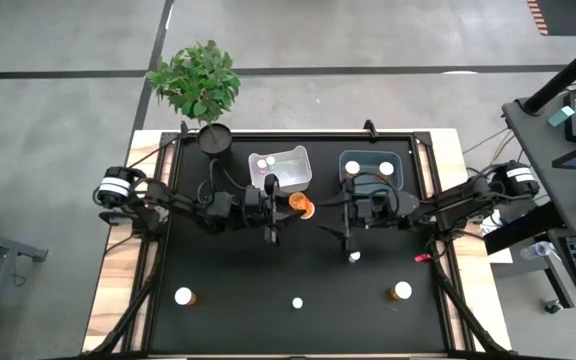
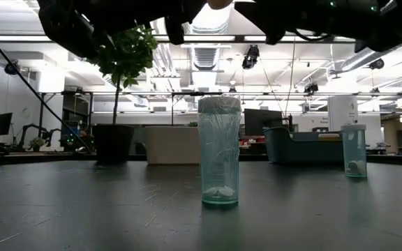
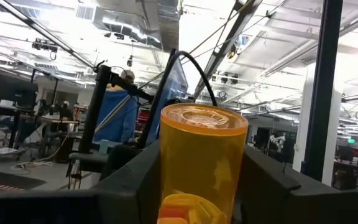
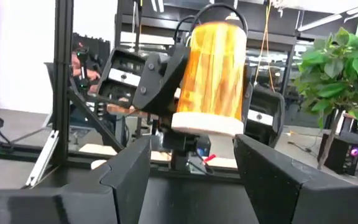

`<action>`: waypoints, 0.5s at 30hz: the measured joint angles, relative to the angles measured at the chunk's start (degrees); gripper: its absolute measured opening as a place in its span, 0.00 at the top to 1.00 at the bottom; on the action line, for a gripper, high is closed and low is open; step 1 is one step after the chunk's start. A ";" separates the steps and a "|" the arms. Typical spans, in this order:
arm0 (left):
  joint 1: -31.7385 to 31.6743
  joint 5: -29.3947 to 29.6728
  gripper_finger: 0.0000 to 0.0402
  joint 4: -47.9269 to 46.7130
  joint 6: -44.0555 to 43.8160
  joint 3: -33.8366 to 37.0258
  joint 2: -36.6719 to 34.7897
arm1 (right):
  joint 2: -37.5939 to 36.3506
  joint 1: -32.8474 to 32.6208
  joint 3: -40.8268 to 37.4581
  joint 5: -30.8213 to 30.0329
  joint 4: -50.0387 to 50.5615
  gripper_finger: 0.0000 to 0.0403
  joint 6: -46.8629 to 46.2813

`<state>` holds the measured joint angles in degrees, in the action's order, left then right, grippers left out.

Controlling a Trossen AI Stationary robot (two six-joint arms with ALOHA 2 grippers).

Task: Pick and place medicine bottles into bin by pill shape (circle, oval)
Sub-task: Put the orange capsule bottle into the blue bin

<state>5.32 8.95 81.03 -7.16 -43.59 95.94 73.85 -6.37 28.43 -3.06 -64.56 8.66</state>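
Note:
My left gripper (image 1: pixel 278 207) is shut on an amber-orange medicine bottle (image 1: pixel 301 206), held in the air in front of the two bins. The right wrist view shows the bottle (image 4: pixel 213 68) with its white cap (image 4: pixel 207 124) down. My right gripper (image 1: pixel 347 222) is open and empty, facing the bottle from the table's right. Other bottles stand on the table: two amber ones (image 1: pixel 183 296) (image 1: pixel 401 291) and two small clear ones (image 1: pixel 297 302) (image 1: pixel 354 257). The clear ones show in the low view (image 2: pixel 220 150) (image 2: pixel 354 150). My left gripper pinches the amber body's two sides (image 3: pixel 166 168) between its two fingers, toward the cap end. The fingers come from the table's left, slanting upward. The bottle is lifted clear of the table, cap down and base (image 3: pixel 204 117) up, with pills (image 3: pixel 182 208) at its lower end.
A clear bin (image 1: pixel 295 157) with bottles and a teal bin (image 1: pixel 371 157) with two bottles stand at the far side. A potted plant (image 1: pixel 200 85) is at the far left corner. A small red object (image 1: pixel 423 257) lies at the right.

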 joint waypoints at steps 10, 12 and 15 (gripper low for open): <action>0.00 0.00 0.62 -0.04 0.14 0.00 -0.21 | 0.16 0.05 2.55 -4.58 1.71 0.27 -1.57; 0.00 0.02 0.62 -0.07 1.43 0.00 -0.21 | 0.71 0.04 3.18 -4.55 1.64 0.24 -1.59; 0.00 0.15 0.62 -0.07 4.13 -0.24 -0.21 | 2.09 0.02 4.39 -4.51 1.70 0.21 -1.33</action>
<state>5.32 9.10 80.97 -3.03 -43.83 95.72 75.94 -6.35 32.82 -7.57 -62.86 7.33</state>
